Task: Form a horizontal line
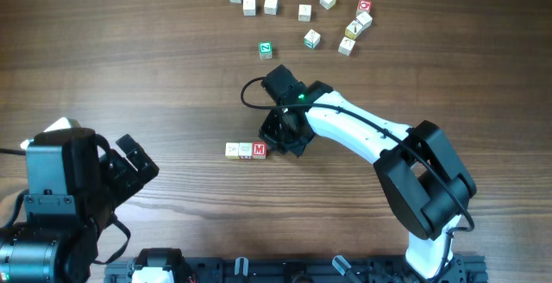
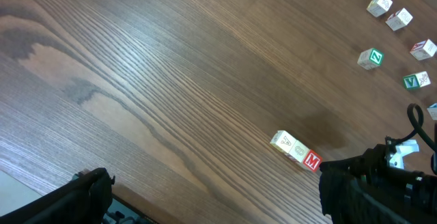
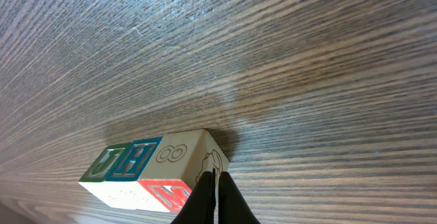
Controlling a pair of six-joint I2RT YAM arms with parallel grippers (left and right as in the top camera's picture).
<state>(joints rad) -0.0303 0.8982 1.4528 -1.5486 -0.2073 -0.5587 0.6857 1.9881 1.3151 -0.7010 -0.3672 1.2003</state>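
Dark wood-grain tabletop (image 1: 129,59), and the straight row of three tiny pale wooden letter cubes (image 1: 246,150) sits near the middle, red "M" face at its right end. My right gripper (image 3: 216,198) is pinched fully closed, tips touching that end. My left gripper (image 1: 136,167) gapes wide at near left, holding nothing.

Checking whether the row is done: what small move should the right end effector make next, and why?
Probably back the shut right end effector straight off: the three cubes already touch in a straight row, its tips at the red M cube.
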